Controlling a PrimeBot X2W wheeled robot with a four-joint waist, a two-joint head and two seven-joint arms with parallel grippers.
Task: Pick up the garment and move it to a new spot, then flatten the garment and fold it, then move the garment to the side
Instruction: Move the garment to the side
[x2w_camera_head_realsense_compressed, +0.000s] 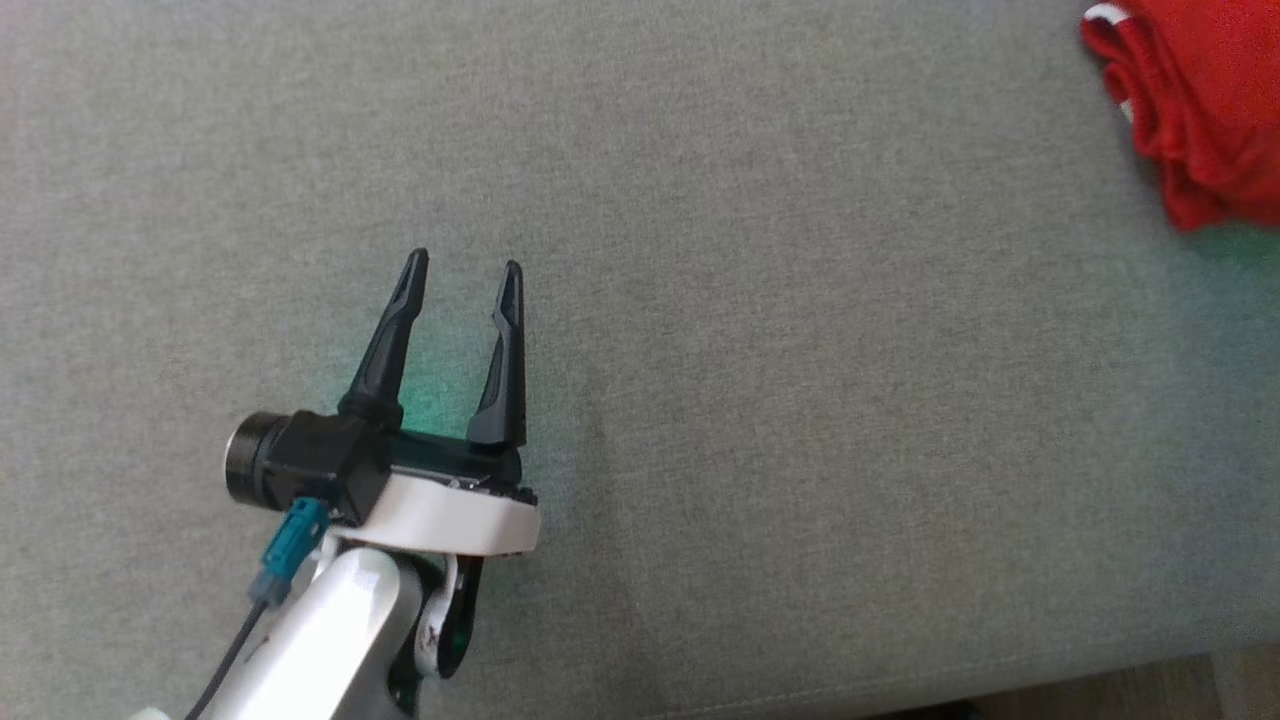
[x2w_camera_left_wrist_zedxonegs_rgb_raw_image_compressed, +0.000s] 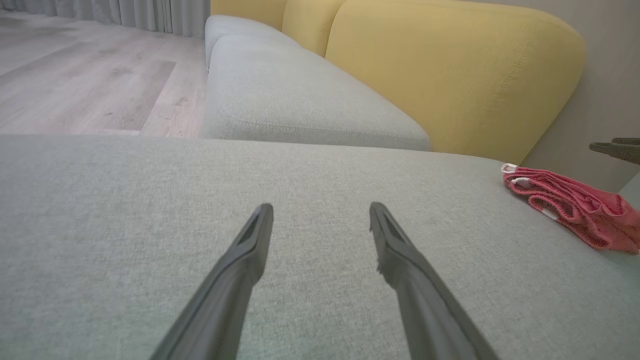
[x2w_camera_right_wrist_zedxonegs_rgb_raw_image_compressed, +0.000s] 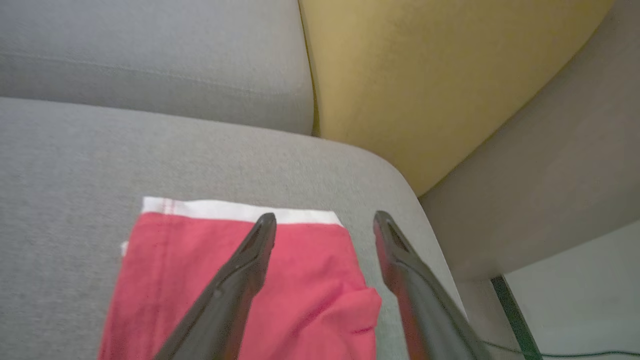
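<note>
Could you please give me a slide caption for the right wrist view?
Open right end effector above the folded red garment on the grey sofa cushion.

free: grey cushion (x2w_camera_head_realsense_compressed: 800, 400) open mid-seat | blocks: garment (x2w_camera_head_realsense_compressed: 1200, 100) at right corner, yellow backrest (x2w_camera_left_wrist_zedxonegs_rgb_raw_image_compressed: 450, 75) behind

The folded red cloth garment (x2w_camera_head_realsense_compressed: 1205, 100) at the grey fabric cushion's (x2w_camera_head_realsense_compressed: 750, 350) corner is cut off by the frame's edge.

On my left gripper (x2w_camera_head_realsense_compressed: 465, 262) I see two long, tapered black fingers (x2w_camera_head_realsense_compressed: 385, 350), a black base with a round camera barrel (x2w_camera_head_realsense_compressed: 250, 465), a white collar (x2w_camera_head_realsense_compressed: 450, 515), a glossy white forearm (x2w_camera_head_realsense_compressed: 330, 630) and a teal-plugged dark cable (x2w_camera_head_realsense_compressed: 225, 665).
</note>
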